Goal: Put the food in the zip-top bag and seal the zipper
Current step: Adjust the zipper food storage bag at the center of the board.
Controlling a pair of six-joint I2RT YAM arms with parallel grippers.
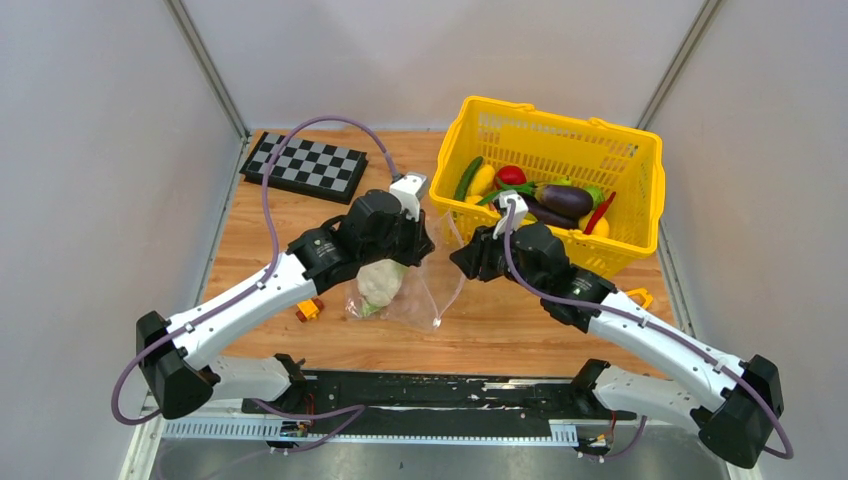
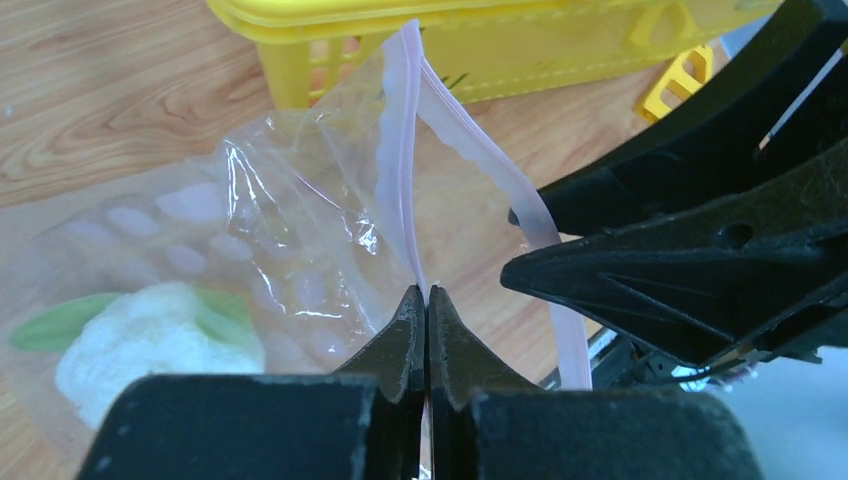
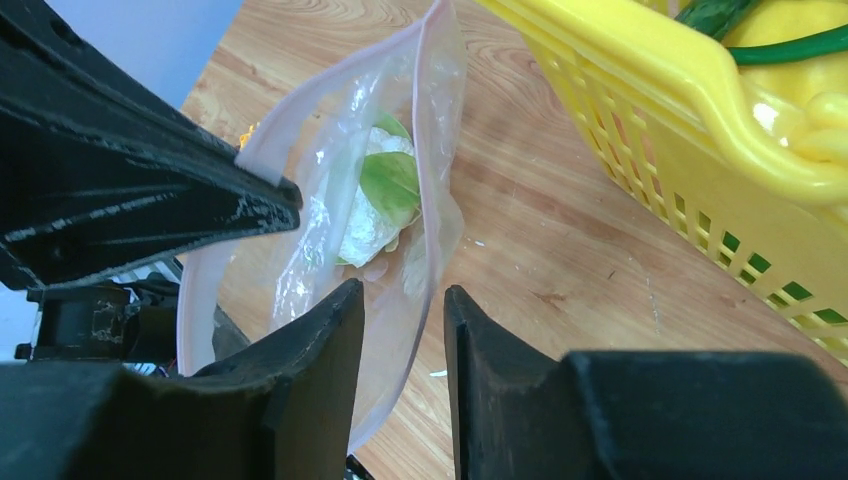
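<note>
Top external view: a wooden table point(image 1: 520, 335), with both arms reaching to its middle and their grippers meeting over the zip-top bag point(image 1: 425, 300).
Zip-top bag: clear plastic with pale dots, at the centre of the table; its mouth is lifted toward 3 o'clock and stands agape.
Cauliflower piece point(image 1: 380, 282): white with green leaves, inside the bag on its 9 o'clock side.
Food point(image 1: 560, 198): a purple eggplant, yellow and green pieces, a red chili and a red round piece, heaped in the yellow basket point(image 1: 560, 118).
Yellow basket: at 1 o'clock on the table, near the bag's mouth.
Zipper point(image 2: 398, 150): a pink strip along the bag's mouth, its two halves spread apart.
Left gripper point(image 2: 427, 300): fingers pressed together, pinching one half of the pink strip, at 9 o'clock of the mouth.
Right gripper point(image 3: 403, 300): fingers parted with a clear gap, at 3 o'clock of the mouth. The bag's other edge runs down through that gap; whether it touches either finger I cannot tell.
Checkerboard point(image 1: 305, 165): flat at 11 o'clock on the table, well apart from the bag.
Orange toy block point(image 1: 308, 310): at 8 o'clock of the bag, just beside the left arm.
</note>
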